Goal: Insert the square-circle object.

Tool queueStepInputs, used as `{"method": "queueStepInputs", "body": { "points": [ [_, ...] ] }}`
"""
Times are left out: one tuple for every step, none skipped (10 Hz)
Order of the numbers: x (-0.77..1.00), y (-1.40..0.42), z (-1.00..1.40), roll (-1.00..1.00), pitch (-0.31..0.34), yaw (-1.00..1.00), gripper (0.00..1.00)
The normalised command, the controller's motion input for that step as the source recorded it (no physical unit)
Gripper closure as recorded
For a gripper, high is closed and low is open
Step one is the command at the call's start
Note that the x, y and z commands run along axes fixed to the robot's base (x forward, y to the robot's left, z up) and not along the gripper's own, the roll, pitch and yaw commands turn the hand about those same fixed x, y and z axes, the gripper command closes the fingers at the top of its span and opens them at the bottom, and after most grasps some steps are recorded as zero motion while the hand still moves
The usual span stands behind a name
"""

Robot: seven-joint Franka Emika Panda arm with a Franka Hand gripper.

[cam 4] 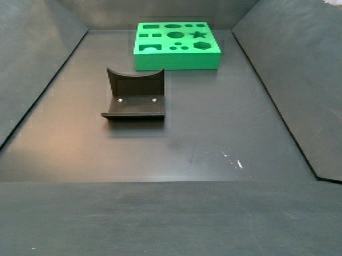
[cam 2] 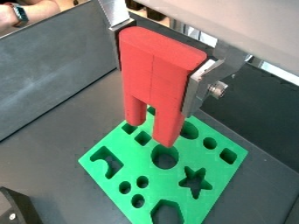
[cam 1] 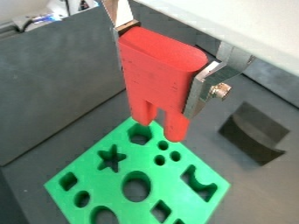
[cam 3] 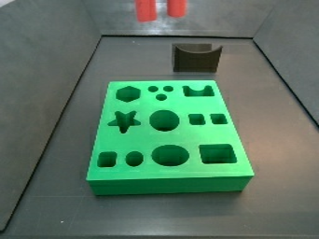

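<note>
Red plastic fills the middle of both wrist views: the square-circle object (cam 1: 158, 74), a tall block whose lower edge is split by a narrow notch into two legs, hangs upright between the flat silver fingers (cam 1: 117, 16) of the tool (cam 1: 163, 48). One plate lies against one flank of the block and the other plate, with its bolt and bracket, presses the opposite flank (cam 2: 208, 79), so the tool is closed on the block, its gap no wider than the block itself. The block is clear of everything below it, held in the air above the green board (cam 1: 93, 188), with its legs pointing down toward the board's edge region where small round and square holes sit (cam 2: 146, 138). That board, a flat green slab cut with a star, circles, squares, a hexagon and other shapes, lies on the dark tabletop (cam 3: 50, 140). In a side view only the two red leg tips (cam 3: 161, 8) show, cut off by the frame's upper border, above and behind the board (cam 3: 169, 131); the tool itself is out of that frame. A dark grey block with a curved cut-out (cam 3: 197, 56) stands on the tabletop apart from the board, beyond its far edge there, and in a side view it sits nearer the camera than the board (cam 4: 134, 95), well apart from it (cam 4: 177, 45).
</note>
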Motion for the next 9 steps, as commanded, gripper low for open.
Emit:
{"method": "queueStepInputs", "body": {
  "points": [
    [-0.19, -1.00, -0.91, 0.14, 0.126, 0.15, 1.00],
    [-0.04, -1.00, -1.00, 0.14, 0.169, 0.12, 1.00],
    [-0.03, -1.00, -1.00, 0.13, 0.147, 0.09, 1.00],
    [-0.17, -1.00, -1.00, 0.05, 0.049, 0.00, 1.00],
    [-0.35, -0.97, -1.00, 0.00, -0.009, -0.21, 1.00],
    [-0.32, -1.00, -1.00, 0.00, -0.017, -0.15, 1.00],
    [-0.21, -1.00, -0.85, 0.00, 0.000, -0.05, 1.00],
    [-0.20, -0.83, -0.79, -0.14, 0.000, -0.06, 1.00],
    [-0.17, -0.41, -0.83, -0.14, -0.007, -0.35, 1.00]
  ]
}}
